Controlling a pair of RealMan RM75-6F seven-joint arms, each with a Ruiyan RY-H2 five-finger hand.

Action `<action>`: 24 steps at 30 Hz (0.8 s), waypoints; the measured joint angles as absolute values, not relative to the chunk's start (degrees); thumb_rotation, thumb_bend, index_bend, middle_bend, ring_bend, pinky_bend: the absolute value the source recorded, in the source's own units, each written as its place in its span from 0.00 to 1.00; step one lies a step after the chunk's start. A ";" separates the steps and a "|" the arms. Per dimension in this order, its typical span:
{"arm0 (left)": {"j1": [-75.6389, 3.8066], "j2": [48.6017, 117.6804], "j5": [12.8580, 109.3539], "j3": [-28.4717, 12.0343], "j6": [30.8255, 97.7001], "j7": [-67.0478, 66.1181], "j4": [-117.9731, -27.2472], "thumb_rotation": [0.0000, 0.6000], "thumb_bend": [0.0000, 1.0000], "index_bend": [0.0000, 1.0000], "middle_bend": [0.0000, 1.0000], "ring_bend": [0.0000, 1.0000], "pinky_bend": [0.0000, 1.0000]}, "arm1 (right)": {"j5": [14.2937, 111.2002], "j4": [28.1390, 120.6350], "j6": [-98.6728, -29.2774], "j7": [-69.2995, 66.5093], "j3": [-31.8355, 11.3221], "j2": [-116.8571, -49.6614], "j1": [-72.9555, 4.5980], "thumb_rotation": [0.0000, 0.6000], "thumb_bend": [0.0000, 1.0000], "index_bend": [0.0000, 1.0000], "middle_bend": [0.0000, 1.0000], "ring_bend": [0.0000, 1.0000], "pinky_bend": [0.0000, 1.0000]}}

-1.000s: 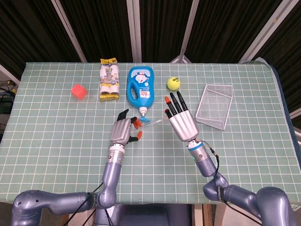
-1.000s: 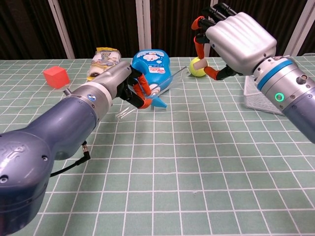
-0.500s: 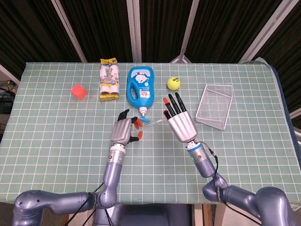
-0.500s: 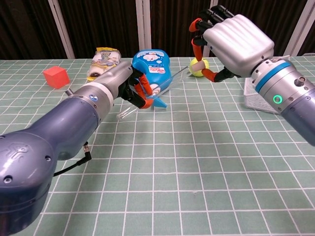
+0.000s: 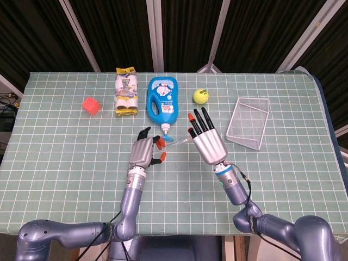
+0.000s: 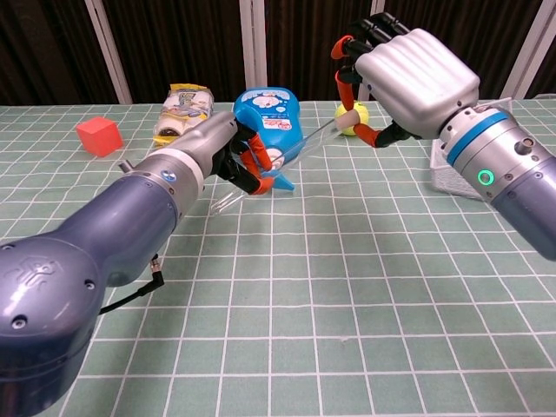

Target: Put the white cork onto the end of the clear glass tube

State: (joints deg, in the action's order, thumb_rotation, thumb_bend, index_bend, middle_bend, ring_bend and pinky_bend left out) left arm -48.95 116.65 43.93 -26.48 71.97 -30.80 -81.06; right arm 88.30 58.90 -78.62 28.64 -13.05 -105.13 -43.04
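Two metal hands, left hand [image 6: 228,155] gripping clear glass tube [image 6: 295,148]; right hand [image 6: 395,74] pinching white cork [image 6: 346,116]

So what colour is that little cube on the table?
The cube is red, clearest in the head view.

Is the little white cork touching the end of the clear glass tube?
Cannot tell. In chest view the white cork sits right by the clear glass tube tip, no plain gap or contact.

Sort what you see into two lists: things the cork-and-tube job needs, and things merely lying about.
Needed:
clear glass tube, held by left hand
small white cork, pinched by right hand

Lying about:
blue detergent bottle
yellow tennis ball
red cube
yellow-and-white pack of paper rolls
wire mesh basket
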 measured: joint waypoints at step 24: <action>-49.03 117.61 43.13 -26.86 72.06 -30.96 -80.73 1.00 0.61 0.54 0.54 0.06 0.00 | 88.36 59.61 -78.76 29.31 -12.54 -104.95 -42.68 1.00 0.46 0.59 0.20 0.05 0.03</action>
